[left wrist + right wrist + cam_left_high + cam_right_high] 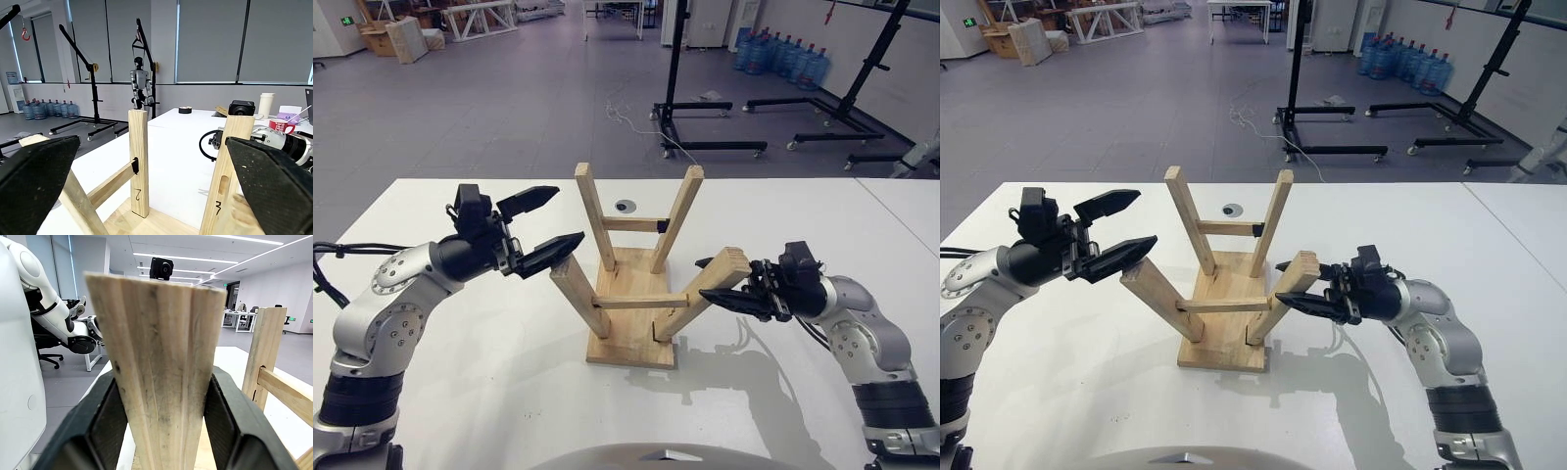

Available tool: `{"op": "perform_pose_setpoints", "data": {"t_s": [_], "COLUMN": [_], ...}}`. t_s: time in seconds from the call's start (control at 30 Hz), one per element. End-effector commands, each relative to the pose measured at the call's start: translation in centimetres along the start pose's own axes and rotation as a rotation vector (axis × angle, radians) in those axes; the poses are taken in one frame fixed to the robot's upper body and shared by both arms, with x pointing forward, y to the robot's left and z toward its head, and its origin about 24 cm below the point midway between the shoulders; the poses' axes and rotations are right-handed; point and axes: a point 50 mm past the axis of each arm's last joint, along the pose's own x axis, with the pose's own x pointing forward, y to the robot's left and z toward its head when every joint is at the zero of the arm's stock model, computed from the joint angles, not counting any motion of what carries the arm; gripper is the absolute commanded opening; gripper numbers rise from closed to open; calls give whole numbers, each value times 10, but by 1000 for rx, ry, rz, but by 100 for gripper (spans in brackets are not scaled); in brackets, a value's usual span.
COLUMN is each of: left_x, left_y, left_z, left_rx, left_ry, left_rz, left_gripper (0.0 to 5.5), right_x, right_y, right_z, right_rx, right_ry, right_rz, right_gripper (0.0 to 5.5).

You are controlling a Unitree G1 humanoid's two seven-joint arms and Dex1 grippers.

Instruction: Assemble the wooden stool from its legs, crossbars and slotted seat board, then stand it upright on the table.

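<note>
wooden stool point(631, 294) of pale unfinished timber with visible grain, standing inverted at the centre of the frame on a smooth white table point(460, 372). the flat rectangular seat board point(628, 351) lies on the tabletop. four square-section legs rise from it and splay outward: rear left leg point(594, 215) and rear right leg point(677, 217) at upper centre, front left leg point(579, 294) and front right leg point(680, 315) lower in the frame. two thin crossbars can be counted: the rear crossbar point(634, 224) joins the rear pair, the front crossbar point(641, 302) the front pair. left gripper point(568, 214), at centre left, has two matte black tapered fingers with its jaws spread apart and nothing between them. its lower fingertip sits just beside the top of the front left leg — contact cannot be judged. right gripper point(700, 278), at centre right, has its jaws clamped on the top end of the front right leg — in the right wrist view a black pad presses each side of the grained wood
</note>
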Motion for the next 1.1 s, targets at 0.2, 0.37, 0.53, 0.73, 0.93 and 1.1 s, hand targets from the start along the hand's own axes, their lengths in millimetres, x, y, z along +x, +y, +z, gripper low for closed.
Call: {"op": "perform_pose_setpoints", "data": {"t_s": [0.2, 0.37, 0.53, 0.73, 0.93, 1.1], "left_x": [-23, -25, -25, -28, -26, -23], "left_y": [1, -2, -5, -3, -1, 0], "left_z": [-82, -94, -102, -103, -102, -100], "left_rx": [-169, -173, -177, -176, -164, -153], "left_ry": [425, 465, 488, 488, 495, 496], "left_rz": [143, 147, 153, 166, 158, 145], "left_gripper": [540, 540, 540, 540, 540, 540], "right_x": [1, 1, 2, 9, 13, 13], "right_y": [5, 4, 6, 17, 15, 9], "right_z": [-13, -11, -9, -15, -19, -19], "right_rx": [37, 21, -13, -33, -61, -36], "right_ry": [35, 34, 9, -5, 2, 9], "right_rz": [0, -7, -17, -16, -32, -45], "right_gripper": [204, 204, 204, 204, 204, 204]}}
